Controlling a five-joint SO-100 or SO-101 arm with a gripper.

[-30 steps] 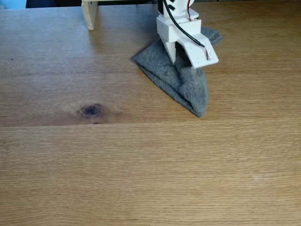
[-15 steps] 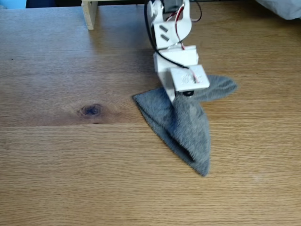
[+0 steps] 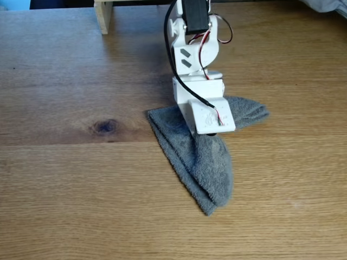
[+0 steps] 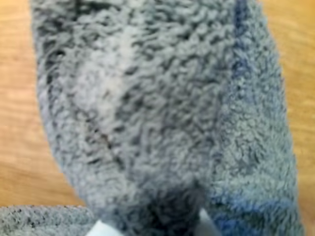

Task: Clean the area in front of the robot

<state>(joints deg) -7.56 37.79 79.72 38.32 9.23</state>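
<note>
White arm (image 3: 196, 65) over grey terry cloth (image 3: 198, 157) on oak tabletop (image 3: 81, 189).
Gripper (image 3: 209, 129) presses onto cloth beneath it; finger state cannot be determined.

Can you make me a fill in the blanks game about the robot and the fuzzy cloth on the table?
1. The fuzzy cloth under the robot's gripper is the colour ____.
2. In the fixed view, the dark knot in the tabletop lies to the ____ of the cloth.
3. The robot arm is made of ____ plastic.
4. The pale post at the far edge of the table is made of ____.

Missing words: grey; left; white; wood
</note>
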